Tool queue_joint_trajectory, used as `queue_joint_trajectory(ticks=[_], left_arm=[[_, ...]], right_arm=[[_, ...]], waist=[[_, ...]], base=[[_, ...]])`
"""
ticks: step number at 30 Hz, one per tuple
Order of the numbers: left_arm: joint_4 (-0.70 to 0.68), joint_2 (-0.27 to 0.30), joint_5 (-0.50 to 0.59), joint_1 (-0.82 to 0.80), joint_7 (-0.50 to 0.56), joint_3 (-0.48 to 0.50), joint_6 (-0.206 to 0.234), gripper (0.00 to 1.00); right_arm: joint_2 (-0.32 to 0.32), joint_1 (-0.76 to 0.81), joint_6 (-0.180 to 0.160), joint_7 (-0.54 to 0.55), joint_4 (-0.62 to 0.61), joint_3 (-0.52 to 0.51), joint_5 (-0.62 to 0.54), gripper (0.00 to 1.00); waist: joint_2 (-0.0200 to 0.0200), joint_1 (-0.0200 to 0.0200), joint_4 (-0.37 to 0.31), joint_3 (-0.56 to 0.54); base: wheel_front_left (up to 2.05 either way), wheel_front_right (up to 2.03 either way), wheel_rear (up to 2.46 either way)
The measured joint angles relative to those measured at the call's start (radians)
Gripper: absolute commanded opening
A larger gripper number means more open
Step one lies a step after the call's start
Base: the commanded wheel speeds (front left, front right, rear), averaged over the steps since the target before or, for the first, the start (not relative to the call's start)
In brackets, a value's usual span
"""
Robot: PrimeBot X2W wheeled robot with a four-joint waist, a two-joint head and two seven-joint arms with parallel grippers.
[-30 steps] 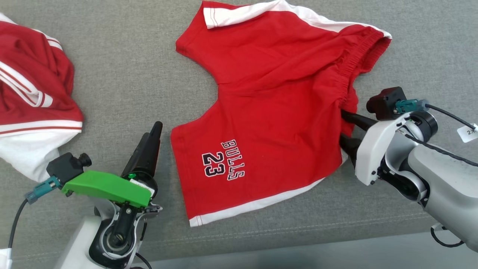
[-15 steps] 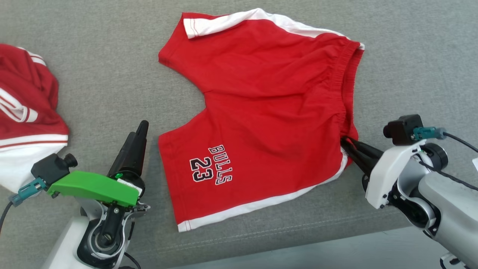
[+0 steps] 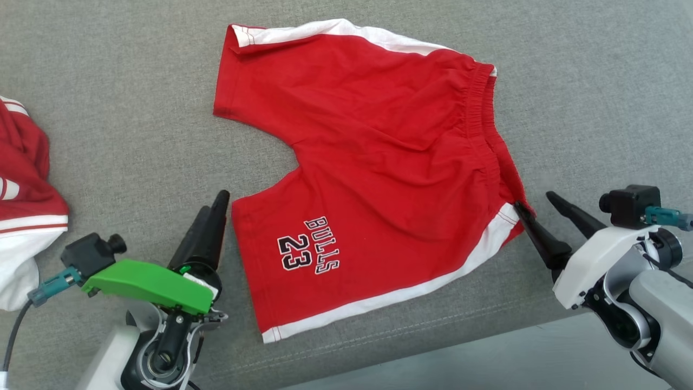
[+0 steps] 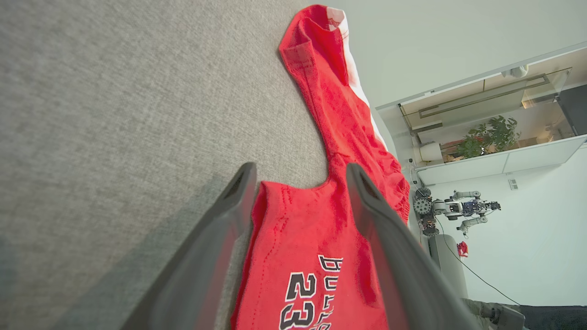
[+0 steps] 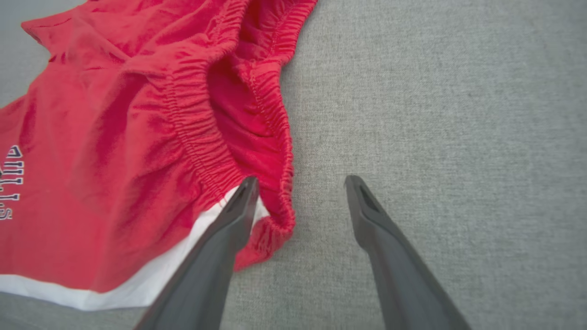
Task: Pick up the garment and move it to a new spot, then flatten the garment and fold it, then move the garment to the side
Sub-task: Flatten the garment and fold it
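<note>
Holding right gripper wide open at waistband corner of red shorts — left gripper (also wide, empty) beside leg hem.

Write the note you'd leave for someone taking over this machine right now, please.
Left gripper: jaws open, empty, beside the printed leg's hem of the red shorts.
Right gripper: jaws open, empty, at the near corner of the waistband.
Shorts: spread print-up on the grey surface, mostly flat; the waistband gapes a little. Another red and white garment lies at the far left.
Done: shorts laid out, it seems.
Left: smooth the waistband, fold, move the shorts aside.
</note>
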Motion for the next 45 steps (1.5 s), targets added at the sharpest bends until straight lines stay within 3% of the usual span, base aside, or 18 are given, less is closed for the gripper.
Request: queue_joint_trajectory(ticks=[14, 31, 45], left_arm=[[-0.002, -0.006, -0.013, 0.095, 0.051, -0.062, 0.007, 1.0], [0.005, -0.012, -0.108, 0.161, 0.122, -0.086, 0.007, 1.0], [-0.01, 0.037, -0.134, 0.248, 0.218, -0.133, 0.006, 1.0]], right_arm=[[0.003, 0.074, -0.008, -0.028, -0.031, 0.01, 0.001, 1.0], [0.025, 0.088, -0.01, -0.031, -0.09, 0.025, -0.01, 1.0], [0.026, 0.105, -0.017, -0.031, -0.092, 0.02, -0.015, 1.0]], waist=[[0.0, 0.0, 0.014, -0.018], [0.0, 0.0, 0.038, -0.009], [0.0, 0.0, 0.037, -0.012]], base=[[0.0, 0.0, 0.0], [0.0, 0.0, 0.0], [0.0, 0.0, 0.0]])
